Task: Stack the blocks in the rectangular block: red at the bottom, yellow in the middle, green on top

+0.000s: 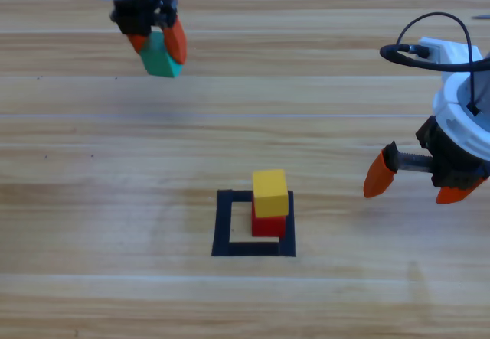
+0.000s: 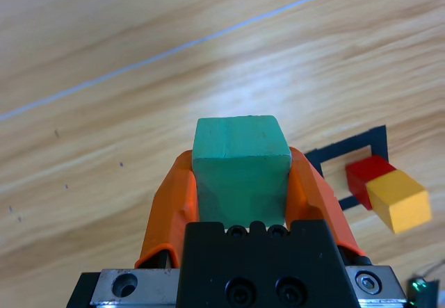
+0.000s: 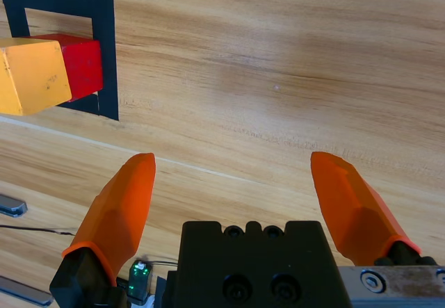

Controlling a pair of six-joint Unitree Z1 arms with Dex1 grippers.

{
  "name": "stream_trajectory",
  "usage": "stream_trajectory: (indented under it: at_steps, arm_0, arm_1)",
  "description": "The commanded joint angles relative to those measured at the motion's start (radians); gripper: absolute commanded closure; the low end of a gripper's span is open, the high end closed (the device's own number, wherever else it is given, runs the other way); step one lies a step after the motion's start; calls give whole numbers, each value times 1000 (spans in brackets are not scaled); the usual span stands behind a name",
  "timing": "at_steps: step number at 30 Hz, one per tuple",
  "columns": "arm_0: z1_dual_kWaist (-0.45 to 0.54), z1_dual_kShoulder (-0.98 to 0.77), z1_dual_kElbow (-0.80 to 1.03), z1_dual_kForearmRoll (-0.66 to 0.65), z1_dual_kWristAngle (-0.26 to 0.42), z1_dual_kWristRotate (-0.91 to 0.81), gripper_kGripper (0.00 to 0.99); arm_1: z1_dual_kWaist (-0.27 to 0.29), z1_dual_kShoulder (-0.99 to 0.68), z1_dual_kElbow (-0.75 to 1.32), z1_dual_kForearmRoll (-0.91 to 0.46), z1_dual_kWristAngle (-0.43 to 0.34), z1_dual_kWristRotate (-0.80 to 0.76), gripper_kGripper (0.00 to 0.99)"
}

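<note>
Two cubes stacked: yellow cube (image 1: 270, 192) on red cube (image 1: 269, 223) in the tape rectangle (image 1: 223, 228). My left gripper (image 1: 159, 42) clamps the green cube (image 1: 161, 57), stack well off toward lower right. Right gripper (image 1: 417, 184) spread wide, empty, nearer the stack.

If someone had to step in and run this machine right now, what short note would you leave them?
Left tool: shut on the green cube, up near the table's far edge.
Right tool: open, holding nothing, to the right of the black tape rectangle.
Done: red cube sits in the rectangle's right part, with the yellow cube on top of it.
Left: bring the green cube over, set it on the yellow one and let go.
</note>
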Motion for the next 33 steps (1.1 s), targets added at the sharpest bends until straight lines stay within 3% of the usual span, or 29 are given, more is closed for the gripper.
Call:
stream_trajectory:
  at_steps: [1,4,13,24,33]
  arm_0:
    - [-54,-80,76,26,-10,-91,846]
    - [-85,-125,142,28,2,-141,890]
    - [-175,-165,268,28,5,-257,901]
    - [-282,-134,288,28,-3,-361,899]
    - [-312,-60,245,28,-63,-381,899]
  arm_1:
    - [-15,-10,31,-16,-13,0,1]
    - [-15,-11,31,-16,-16,0,1]
    - [-15,-13,31,-16,-17,0,1]
    - [-15,-13,31,-16,-17,0,1]
    - [-15,-13,31,-16,-16,0,1]
